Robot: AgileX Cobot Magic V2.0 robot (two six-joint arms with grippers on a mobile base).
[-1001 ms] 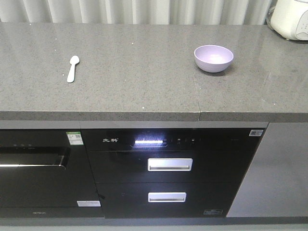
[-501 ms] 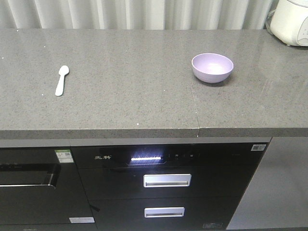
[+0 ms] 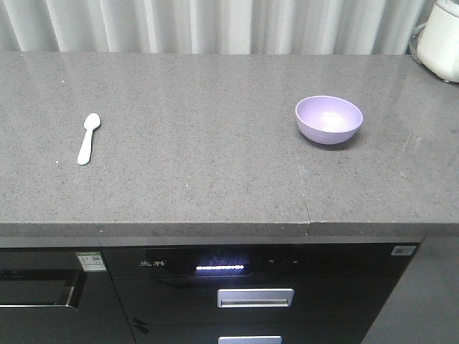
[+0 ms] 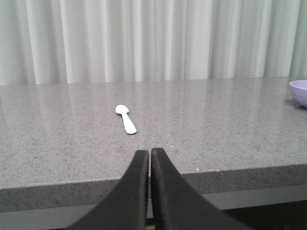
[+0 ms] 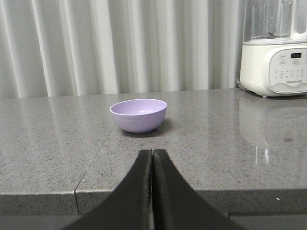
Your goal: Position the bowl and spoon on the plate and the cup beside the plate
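Left claw (image 4: 149, 152), black tips pressed together on nothing, at bottom centre of the left wrist view, just short of the front edge of the grey speckled worktop (image 4: 201, 139). Right claw (image 5: 152, 152) likewise closed and empty at bottom centre of the right wrist view, in line with the bowl beyond it.

Pale mint-white plastic spoon (image 3: 88, 138) lying flat at left of the front view, scoop end toward the top of the frame, handle slanting to the lower left. Same spoon (image 4: 125, 118) just above the left claw tips in the wrist view, slightly left of centre and clear of them.

Lavender bowl (image 3: 328, 119) upright and empty at upper right of the front view, just right of a thin seam (image 3: 303, 188) in the worktop. Bowl (image 5: 138, 115) near the middle of the right wrist view, and its rim (image 4: 300, 92) clipped by the right edge of the left wrist view. Spoon and bowl well apart on the same surface.

White kitchen appliance (image 5: 274, 57) with clear jug and button panel at upper right of the right wrist view. Pale pleated curtain (image 3: 215, 25) across the top of the front view. Below the worktop's front edge, black built-in unit with a lit display strip (image 3: 221, 268) and a silver drawer handle (image 3: 255, 297).
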